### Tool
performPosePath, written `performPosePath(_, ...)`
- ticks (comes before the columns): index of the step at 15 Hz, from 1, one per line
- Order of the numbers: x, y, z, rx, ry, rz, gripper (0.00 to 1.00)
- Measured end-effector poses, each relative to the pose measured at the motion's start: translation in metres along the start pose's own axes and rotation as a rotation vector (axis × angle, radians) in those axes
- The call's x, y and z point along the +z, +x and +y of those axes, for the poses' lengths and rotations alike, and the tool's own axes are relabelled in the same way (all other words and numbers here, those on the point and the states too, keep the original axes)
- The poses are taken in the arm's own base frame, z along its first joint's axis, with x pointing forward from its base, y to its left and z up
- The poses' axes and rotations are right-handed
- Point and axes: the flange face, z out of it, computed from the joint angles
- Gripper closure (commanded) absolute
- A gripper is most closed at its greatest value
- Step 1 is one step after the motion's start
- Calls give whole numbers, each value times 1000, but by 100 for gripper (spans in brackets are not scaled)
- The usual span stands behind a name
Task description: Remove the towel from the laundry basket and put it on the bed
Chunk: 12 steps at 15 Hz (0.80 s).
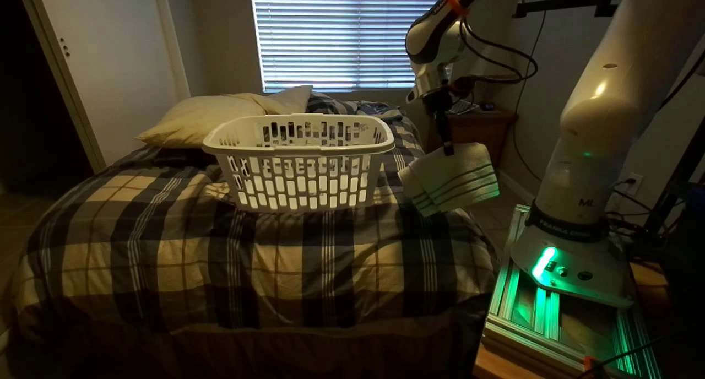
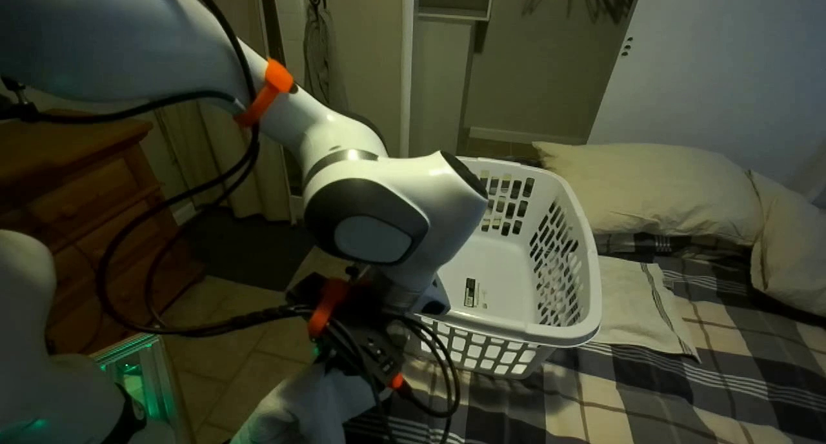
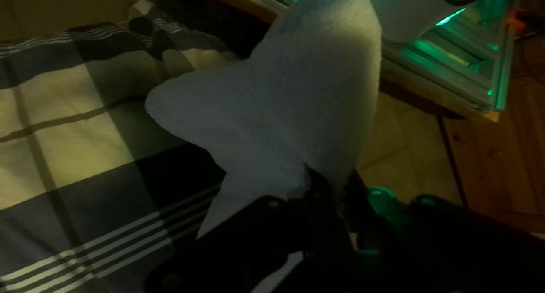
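Indoors, before me, the tool (image 1: 448, 150) clamps a pale striped towel (image 1: 457, 178), hanging outside the white laundry basket (image 1: 297, 150) on the plaid-covered bed (image 1: 275, 263); another pale cloth (image 2: 635, 308) lies beside the basket.

In an exterior view, open room stretched along the near edge of the bed (image 1: 308, 274), before the basket (image 1: 297, 150). Its wall blocked a low pass leftward from the gripper (image 1: 448, 149) near the right edge, and pillows (image 1: 204, 117) crowded the far left corner.
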Motion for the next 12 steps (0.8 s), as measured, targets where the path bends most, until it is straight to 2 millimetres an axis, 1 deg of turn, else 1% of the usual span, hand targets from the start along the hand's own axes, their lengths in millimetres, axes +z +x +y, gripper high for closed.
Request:
performPosePath(3, 4, 19, 16, -21, -85, 58, 95)
performPosePath(6, 13, 35, 26, -30, -140, 87, 95)
performPosePath(9, 21, 45, 33, -36, -167, 95, 95)
performPosePath(12, 22, 52, 40, -53, -227, 120, 95)
